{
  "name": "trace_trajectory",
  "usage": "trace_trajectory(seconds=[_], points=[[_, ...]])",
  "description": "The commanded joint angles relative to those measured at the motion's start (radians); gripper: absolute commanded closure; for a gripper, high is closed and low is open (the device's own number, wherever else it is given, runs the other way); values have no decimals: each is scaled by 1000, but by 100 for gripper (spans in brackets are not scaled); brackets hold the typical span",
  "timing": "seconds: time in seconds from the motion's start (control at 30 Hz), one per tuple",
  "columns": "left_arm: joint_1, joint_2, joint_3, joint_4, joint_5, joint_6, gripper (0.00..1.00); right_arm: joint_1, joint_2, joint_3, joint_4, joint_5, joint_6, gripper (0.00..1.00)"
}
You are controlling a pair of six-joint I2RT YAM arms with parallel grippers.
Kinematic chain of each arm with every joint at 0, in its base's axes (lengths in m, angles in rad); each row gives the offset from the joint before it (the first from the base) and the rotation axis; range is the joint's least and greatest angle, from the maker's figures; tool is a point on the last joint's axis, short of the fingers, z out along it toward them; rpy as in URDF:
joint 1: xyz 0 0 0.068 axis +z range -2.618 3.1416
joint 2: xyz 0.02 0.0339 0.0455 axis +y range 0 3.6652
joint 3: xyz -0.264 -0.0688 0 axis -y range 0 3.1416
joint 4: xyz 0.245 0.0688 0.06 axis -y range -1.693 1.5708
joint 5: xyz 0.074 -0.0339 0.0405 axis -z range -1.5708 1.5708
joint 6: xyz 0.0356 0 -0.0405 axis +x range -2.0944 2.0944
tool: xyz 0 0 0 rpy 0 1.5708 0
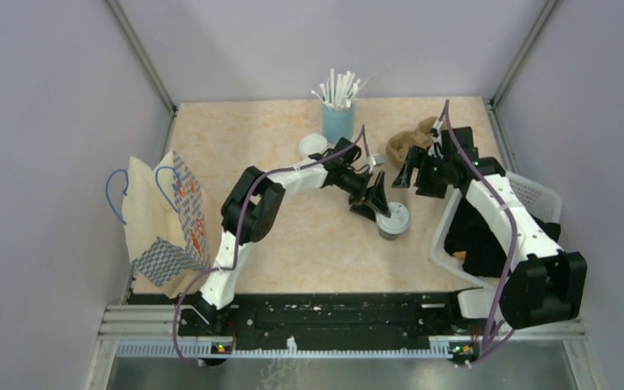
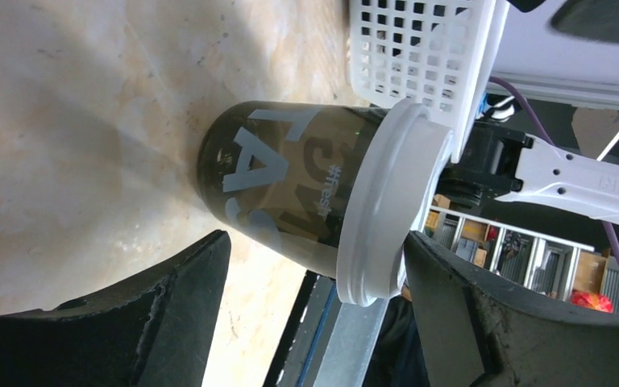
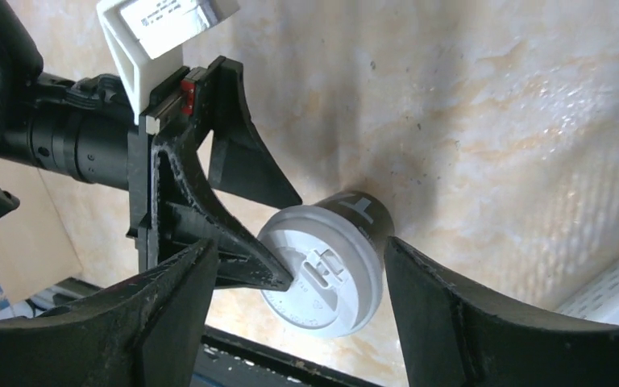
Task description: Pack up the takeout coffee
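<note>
The lidded takeout coffee (image 1: 393, 219) stands upright just ahead of the left arm (image 1: 288, 177)'s spread jaws. The right arm (image 1: 500, 207)'s jaws, also spread, hang farther off.

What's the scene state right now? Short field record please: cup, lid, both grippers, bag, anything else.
cup: takeout coffee, upright on the table, centre-right
lid: white lid, on the cup
left gripper: open, beside the cup, not closed on it
right gripper: open, above the cup, holding nothing
bag: paper bag, left edge of table
basket: white basket, right side
straws: light-blue cup of straws, far edge
</note>
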Motion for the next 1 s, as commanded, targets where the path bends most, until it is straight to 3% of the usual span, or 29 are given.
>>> trace_trajectory(seconds=[0.0,0.03,0.2,0.33,0.47,0.63,0.83,0.97], points=[[22,-116,21,-96,-68,113,6,-6,-8,100,-13,70,-44,23],[30,-140,12,-117,-85,130,2,-6,5,119,-15,73,-51,23],[97,-275,-46,-171,-138,178,1,-6,110,222,-2,103,-82,21],[160,-359,7,-285,-161,238,1,-6,234,314,35,126,-130,22],[192,-427,115,-436,-239,334,1,-5,421,451,70,140,-209,30],[195,-544,101,-448,-334,374,1,-5,656,658,33,128,-326,41],[194,-671,29,-414,-389,421,1,-53,747,681,101,6,-336,44],[195,-744,-7,-420,-375,445,1,-74,759,673,94,-71,-354,54]])
